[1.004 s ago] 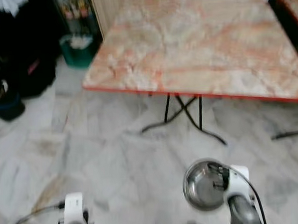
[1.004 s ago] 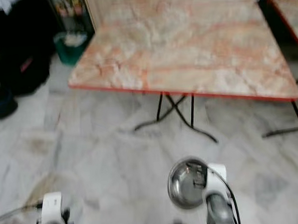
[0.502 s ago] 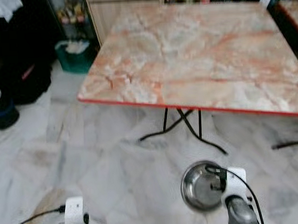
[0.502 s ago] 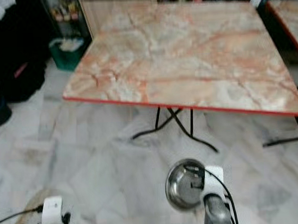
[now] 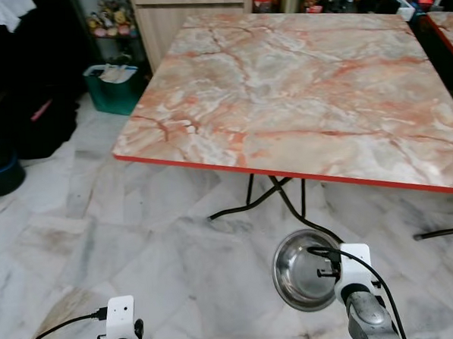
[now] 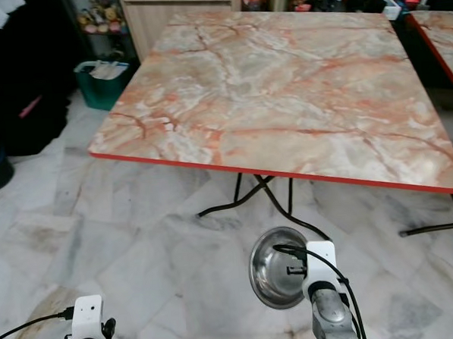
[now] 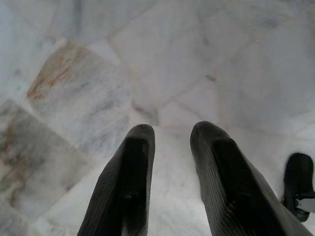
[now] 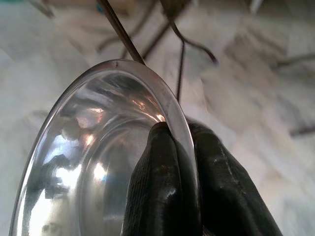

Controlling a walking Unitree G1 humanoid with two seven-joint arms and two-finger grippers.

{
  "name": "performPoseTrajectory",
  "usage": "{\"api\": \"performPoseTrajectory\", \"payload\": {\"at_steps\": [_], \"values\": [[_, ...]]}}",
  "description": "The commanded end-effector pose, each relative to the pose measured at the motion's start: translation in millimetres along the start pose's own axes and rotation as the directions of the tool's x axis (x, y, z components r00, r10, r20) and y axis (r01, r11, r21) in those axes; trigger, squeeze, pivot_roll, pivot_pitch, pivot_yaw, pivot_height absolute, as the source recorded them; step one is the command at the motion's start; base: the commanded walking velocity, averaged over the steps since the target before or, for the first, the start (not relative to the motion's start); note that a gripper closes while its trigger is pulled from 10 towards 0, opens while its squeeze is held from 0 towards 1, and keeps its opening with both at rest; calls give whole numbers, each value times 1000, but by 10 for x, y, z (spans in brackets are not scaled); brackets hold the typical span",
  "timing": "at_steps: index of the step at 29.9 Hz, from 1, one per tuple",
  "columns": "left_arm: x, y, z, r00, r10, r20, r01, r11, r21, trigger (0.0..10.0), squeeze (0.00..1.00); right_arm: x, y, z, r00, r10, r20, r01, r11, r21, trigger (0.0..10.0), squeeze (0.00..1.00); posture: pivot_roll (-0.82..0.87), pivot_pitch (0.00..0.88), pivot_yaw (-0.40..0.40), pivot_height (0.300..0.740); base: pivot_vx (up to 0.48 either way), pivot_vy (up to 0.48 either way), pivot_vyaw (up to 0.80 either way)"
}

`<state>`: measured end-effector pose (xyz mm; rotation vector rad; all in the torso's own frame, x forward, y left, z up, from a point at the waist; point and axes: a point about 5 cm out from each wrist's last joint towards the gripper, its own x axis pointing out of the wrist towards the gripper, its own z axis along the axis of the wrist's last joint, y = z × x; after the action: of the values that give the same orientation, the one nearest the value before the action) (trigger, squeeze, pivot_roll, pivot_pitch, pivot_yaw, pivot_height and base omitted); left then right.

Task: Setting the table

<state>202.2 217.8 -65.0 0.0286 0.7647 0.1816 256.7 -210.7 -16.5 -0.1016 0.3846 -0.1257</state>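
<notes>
Polished steel bowl (image 8: 93, 162) pinched at its rim between right gripper (image 8: 179, 147) jaws; left gripper (image 7: 170, 135) jaws spread.

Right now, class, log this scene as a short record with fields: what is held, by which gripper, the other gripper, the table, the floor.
held: steel bowl, pinched at its rim
by: right gripper, in front of the table's near edge
other gripper: left gripper, open, over the floor
table: marble-patterned top with red edge, nothing set on it
floor: pale marble tiles
</notes>
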Motion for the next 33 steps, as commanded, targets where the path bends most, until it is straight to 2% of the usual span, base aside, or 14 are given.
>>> {"api": "performPoseTrajectory", "payload": {"at_steps": [1, 5, 6, 7, 10, 16, 21, 24, 25, 26, 28, 29, 30, 33], "values": [[-25, 45, -82, 1000, 14, -23, -15, 1000, -5, 10000, 0, -11, -40, 56, 998, 7, 57, -7, 1000, -6, 10000, 0, -49, 158, 28, 740, 0, 0, 0], [-29, 48, -94, 1000, 15, -26, -15, 1000, -7, 10000, 0, -19, -98, 190, 987, 7, 158, -7, 1000, 0, 10000, 0, -53, 153, 25, 740, 0, 0, 0], [-29, 52, -95, 1000, 14, -27, -14, 1000, -6, 10000, 0, -19, -107, 299, 975, 23, 219, -24, 1000, 4, 10000, 0, -55, 151, 25, 740, 0, 0, 0], [-29, 52, -95, 1000, 14, -27, -14, 1000, -6, 10000, 0, -19, -107, 299, 975, 23, 219, -24, 1000, 4, 10000, 0, -55, 151, 25, 740, 0, 0, 0], [-28, 60, -94, 1000, 13, -28, -13, 1000, -4, 10000, 0, -31, -77, 498, 945, 100, 310, -106, 994, 2, 10000, 0, -61, 143, 25, 740, 0, 0, 0], [-23, 58, -80, 1000, 10, -27, -10, 1000, -4, 10000, 0, -65, -21, 686, 903, 232, 362, -237, 971, -31, 10000, 0, -60, 132, 26, 740, 0, 0, 0], [-19, 57, -71, 1000, 8, -26, -8, 1000, -6, 10000, 0, -63, -60, 948, 872, 245, 424, -286, 958, 34, 10000, 0, -61, 138, 28, 740, 0, 0, 0], [-20, 64, -74, 1000, 10, -29, -10, 1000, -10, 10000, 0, -44, -86, 1112, 859, 209, 467, -280, 956, 88, 10000, 0, -57, 145, 26, 740, 0, 0, 0], [-21, 68, -81, 999, 12, -33, -12, 1000, -19, 10000, 0, -31, -107, 1205, 854, 168, 493, -264, 956, 132, 10000, 0, -54, 148, 27, 740, 0, 0, 0], [-21, 68, -81, 999, 12, -33, -12, 1000, -19, 10000, 0, -31, -107, 1205, 854, 168, 493, -264, 956, 132, 10000, 0, -54, 148, 27, 740, 0, 0, 0], [-25, 76, -92, 999, 13, -36, -14, 1000, -27, 10000, 0, 0, -171, 1400, 846, 50, 532, -195, 956, 220, 10000, 0, -48, 154, 26, 740, 0, 0, 0], [-25, 76, -92, 999, 13, -36, -14, 1000, -27, 10000, 0, 0, -171, 1400, 846, 50, 532, -195, 956, 220, 10000, 0, -48, 154, 26, 740, 0, 0, 0], [-28, 82, -103, 999, 13, -39, -14, 999, -31, 10000, 0, 32, -199, 1475, 847, -7, 532, -162, 949, 269, 10000, 0, -48, 157, 27, 740, 0, 0, 0], [-35, 92, -120, 999, 14, -42, -15, 1000, -22, 10000, 0, 80, -213, 1648, 837, -72, 542, -131, 936, 326, 10000, 0, -46, 162, 32, 740, 0, 0, 0]]}}
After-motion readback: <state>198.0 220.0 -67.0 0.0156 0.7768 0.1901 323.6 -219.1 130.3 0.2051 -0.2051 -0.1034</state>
